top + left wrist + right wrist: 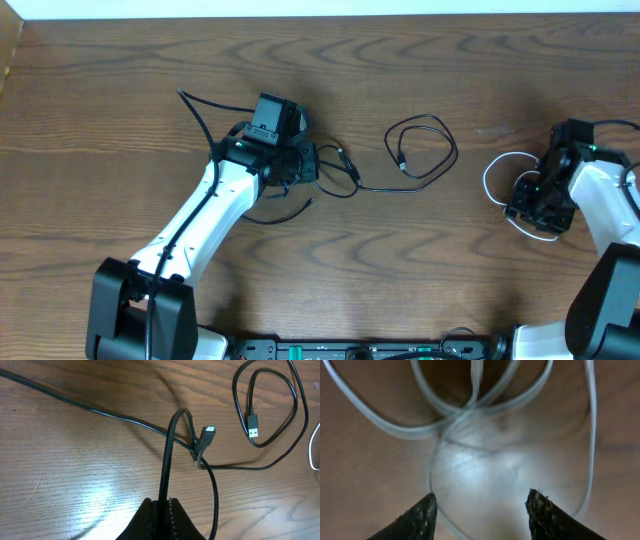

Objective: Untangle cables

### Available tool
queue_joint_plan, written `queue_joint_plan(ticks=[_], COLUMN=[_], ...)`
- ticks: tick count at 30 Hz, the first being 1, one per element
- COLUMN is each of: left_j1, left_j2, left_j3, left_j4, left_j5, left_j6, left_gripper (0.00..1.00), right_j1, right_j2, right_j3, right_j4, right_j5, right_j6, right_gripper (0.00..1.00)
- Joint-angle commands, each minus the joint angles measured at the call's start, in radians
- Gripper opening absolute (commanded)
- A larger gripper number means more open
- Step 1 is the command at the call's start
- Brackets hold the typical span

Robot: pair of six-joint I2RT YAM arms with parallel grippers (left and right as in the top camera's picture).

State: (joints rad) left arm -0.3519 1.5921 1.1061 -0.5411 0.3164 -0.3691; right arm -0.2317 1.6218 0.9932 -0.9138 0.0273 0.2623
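1. Cables – the black cable [165, 470] lies left of centre on the table [100, 60]. The white cable [476, 375] is coiled at the right edge, and in the overhead view the two do not touch.
2. The left gripper [161, 502] is closed, with one strand of the black cable pinched between its fingertips. From the pinch the strand rises, arches over and drops into the tangle [196, 452].
3. The right gripper [481, 494] hangs over the white coil with its jaws spread wide. Loops of white cable lie on the wood below and ahead of them, but nothing is gripped.
4. The deciding relation is that the tangle sits just ahead of the left fingertips and slightly to their right. A small plug [209, 431] sticks up beside it.
5. One long strand runs away from the tangle to the far left. The other side trails right into a free loop that ends in a flat plug [253, 427], lying between the two arms.
6. I cannot tell whether the black cord is one cable or two.
7. My judgement is that the left arm is the nearer arm for the black snarl, and a pull away from the loop, along the strand's own line, would open it. The right arm is placed for the white coil only – lifting the strand too sharply could tighten the crossing instead.
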Motion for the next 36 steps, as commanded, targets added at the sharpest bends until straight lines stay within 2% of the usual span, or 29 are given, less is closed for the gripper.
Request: queue_joint_plan(ticks=[1, 6, 17, 22, 31, 36], left_j1=[-0.003, -0.003, -0.003, -0.003, -0.003, -0.003], left_j2=[0.005, 0.005, 0.005, 0.005, 0.005, 0.005], left_j3=[0.01, 0.01, 0.01, 0.01, 0.01, 0.01], left_j4=[-0.004, -0.019, -0.019, -0.019, -0.019, -0.019], left_j5=[0.009, 0.009, 0.009, 0.009, 0.009, 0.009], left_j6=[0.002, 0.002, 0.002, 0.002, 0.002, 0.002], left_gripper=[0.08, 0.08, 0.08, 0.08, 0.08, 0.08], right_j1=[-0.003, -0.003, -0.003, -0.003, -0.006, -0.014], right_j2=[0.001, 0.001, 0.001, 0.001, 0.01, 0.064], right_j3=[-0.031, -0.056, -0.117, -0.145, -0.147, -0.147], right_j4=[0.105, 0.276, 0.494, 0.646, 0.717, 0.687], right_j5=[0.092, 0.166, 0.208, 0.211, 0.209, 0.178], right_j6=[0.078, 0.111, 0.111, 0.058, -0.053, -0.103], right_gripper=[0.58, 0.6, 0.59, 0.62, 0.62, 0.64])
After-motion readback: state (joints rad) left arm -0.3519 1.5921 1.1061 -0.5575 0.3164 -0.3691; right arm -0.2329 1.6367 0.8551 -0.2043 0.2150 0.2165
